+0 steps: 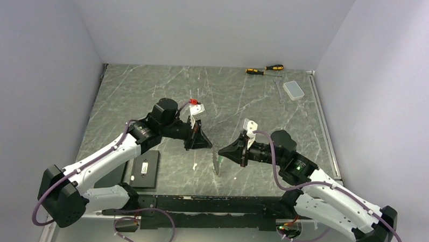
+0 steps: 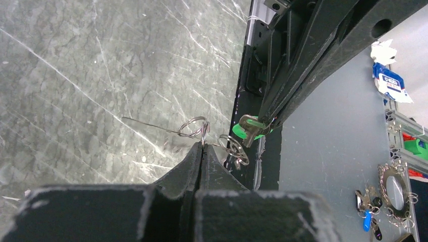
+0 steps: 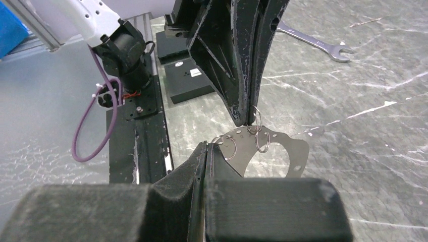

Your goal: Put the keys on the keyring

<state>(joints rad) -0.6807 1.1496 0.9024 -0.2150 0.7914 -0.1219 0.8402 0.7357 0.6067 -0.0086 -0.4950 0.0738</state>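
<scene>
- The left claw (image 2: pixel 203 145) is closed on a small wire loop (image 2: pixel 194 126) attached to the keyring (image 3: pixel 298 151), which hangs between both claws.
- The right claw (image 3: pixel 207 147) is closed too, and it seems to pinch the green key (image 2: pixel 255 127) at its tips.
- I cannot tell whether the key is threaded. I think the joining is under way, with the release left to do.

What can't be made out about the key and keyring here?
- Key: left wrist view, the green head and part of the metal show; right fingers cover the rest. Not seen in right wrist view.
- Keyring: right wrist view, near edge hidden behind the right fingers.
- Small ring in left fingers: whether the key hangs on it, cannot tell.
- Top view: key and rings too small.
</scene>
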